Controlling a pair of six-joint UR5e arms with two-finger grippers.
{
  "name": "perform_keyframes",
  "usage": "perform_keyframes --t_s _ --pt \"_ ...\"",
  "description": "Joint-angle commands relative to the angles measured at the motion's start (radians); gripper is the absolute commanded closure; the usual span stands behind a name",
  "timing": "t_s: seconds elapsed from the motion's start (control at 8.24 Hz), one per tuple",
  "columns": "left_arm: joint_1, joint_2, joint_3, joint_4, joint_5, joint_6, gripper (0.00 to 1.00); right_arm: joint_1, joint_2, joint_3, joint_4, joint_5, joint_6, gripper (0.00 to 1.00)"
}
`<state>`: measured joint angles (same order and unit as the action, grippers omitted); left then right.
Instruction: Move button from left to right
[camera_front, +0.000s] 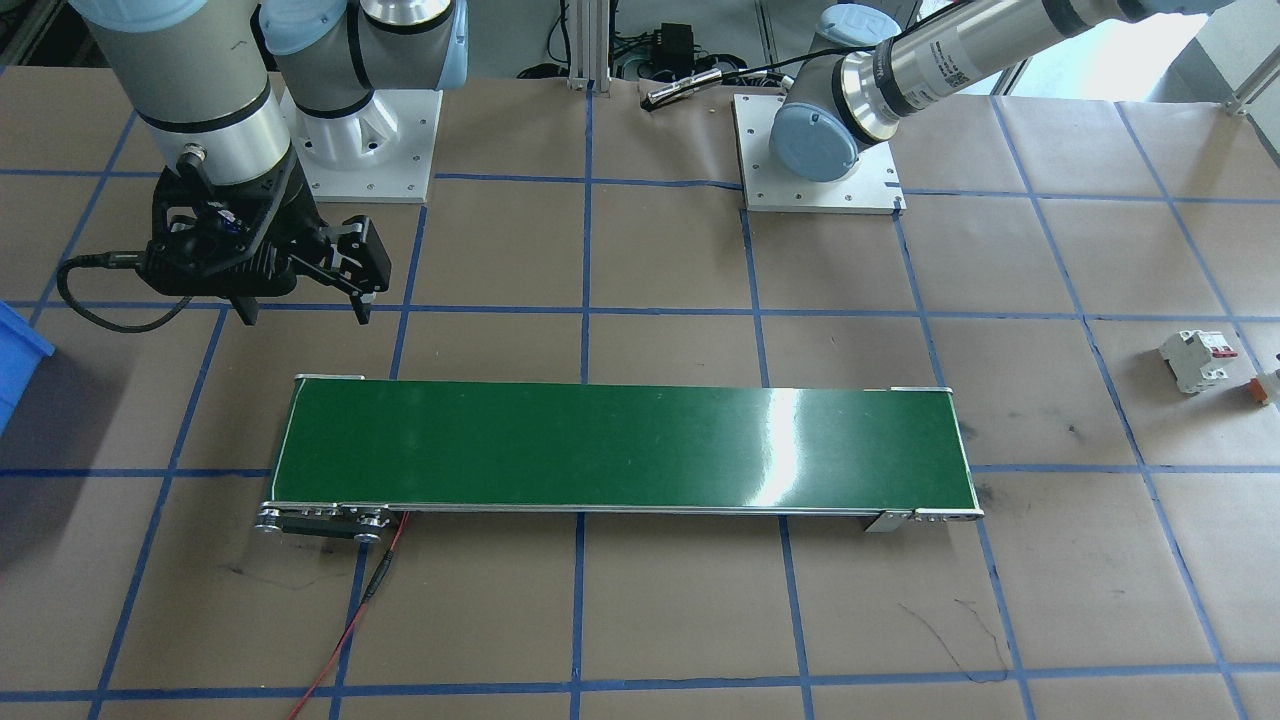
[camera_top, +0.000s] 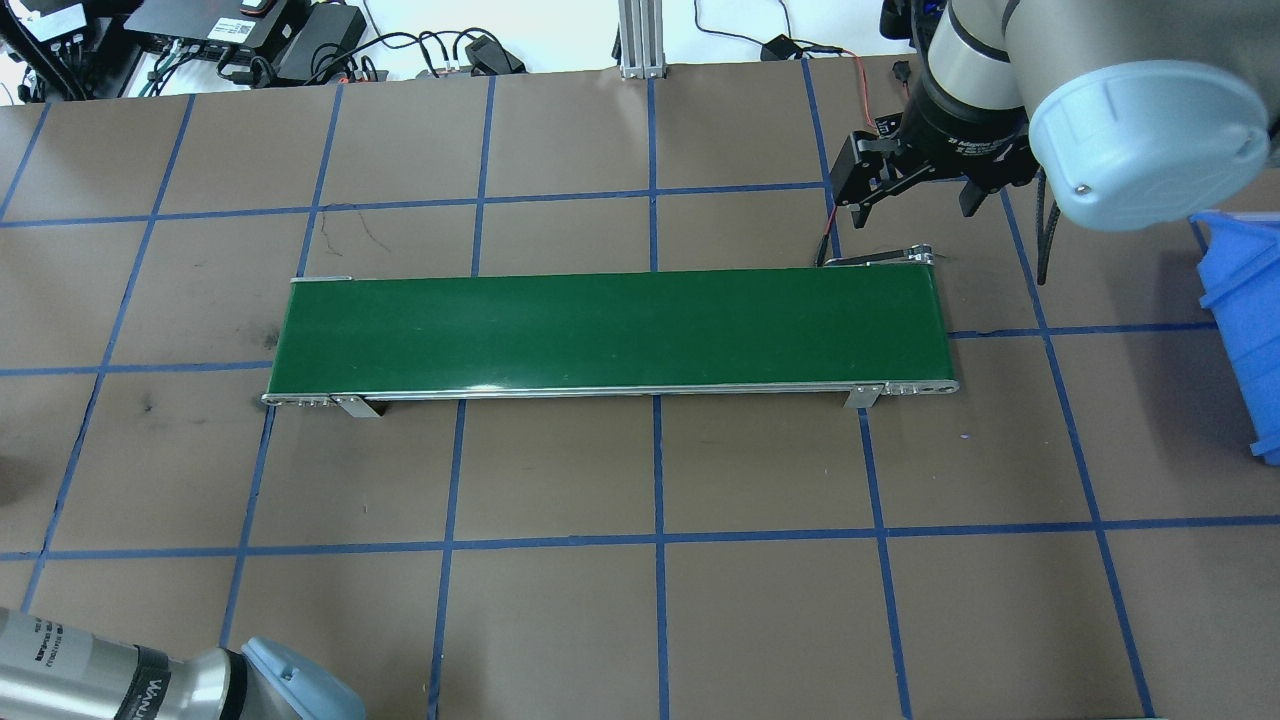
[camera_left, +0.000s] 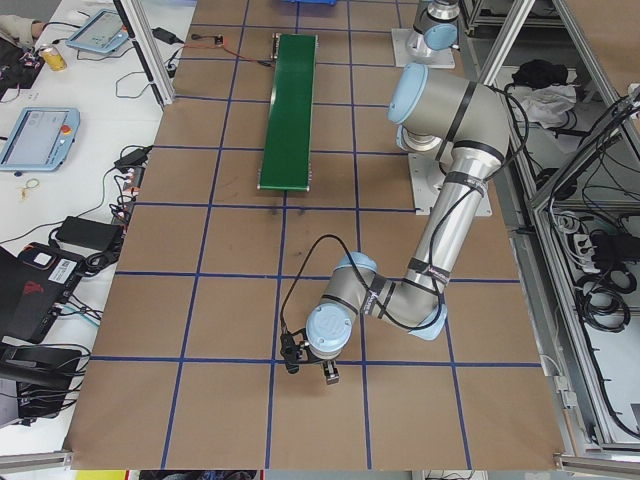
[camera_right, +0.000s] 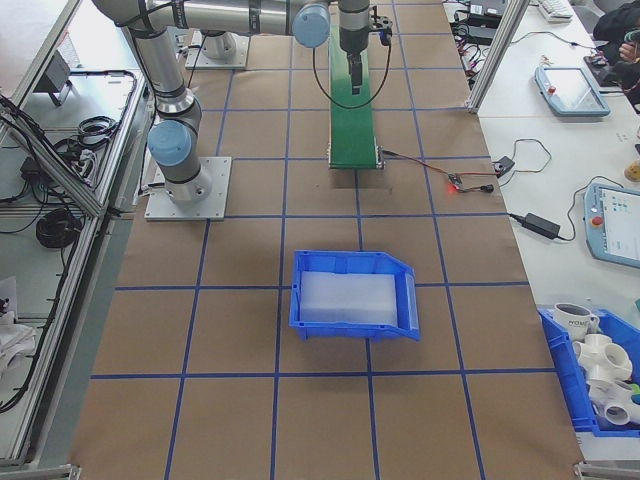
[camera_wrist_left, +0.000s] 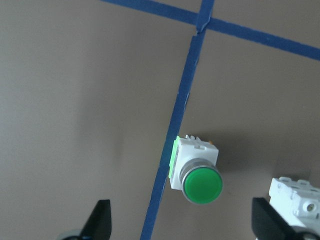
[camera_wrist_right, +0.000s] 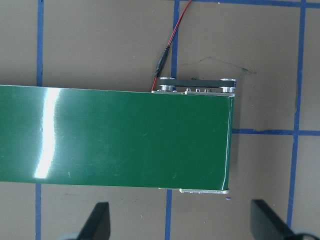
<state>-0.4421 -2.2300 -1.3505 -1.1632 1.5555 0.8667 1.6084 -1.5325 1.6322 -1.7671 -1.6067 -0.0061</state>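
Brown table (camera_top: 560, 620); blue bin (camera_right: 355, 293) holds a white block; both tools spread.

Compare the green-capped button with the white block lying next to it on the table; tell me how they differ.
The button has a round green cap on a white body; the white block is taller, with a red switch and no cap. In the left wrist view the button shows whole, lying between the open left gripper's fingertips, while the block is cut off at the lower right edge beside one fingertip. Both have white housings and rest on the brown paper, untouched.
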Motion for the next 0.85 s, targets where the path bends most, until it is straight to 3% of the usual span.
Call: perform_keyframes --t_s 0.0,0.61,0.73 --pt "-0.003 -0.040 0.001 0.069 -0.003 0.003 0.00 -0.001 0.000 0.000 0.000 0.001 0.000 0.00" --pt "-0.009 -0.056 -0.001 0.059 -0.002 0.001 0.01 -0.001 0.000 0.000 0.000 0.001 0.000 0.00" --pt "-0.009 -0.062 -0.001 0.059 0.002 0.005 0.19 0.001 0.000 0.000 0.000 0.001 0.000 0.00"
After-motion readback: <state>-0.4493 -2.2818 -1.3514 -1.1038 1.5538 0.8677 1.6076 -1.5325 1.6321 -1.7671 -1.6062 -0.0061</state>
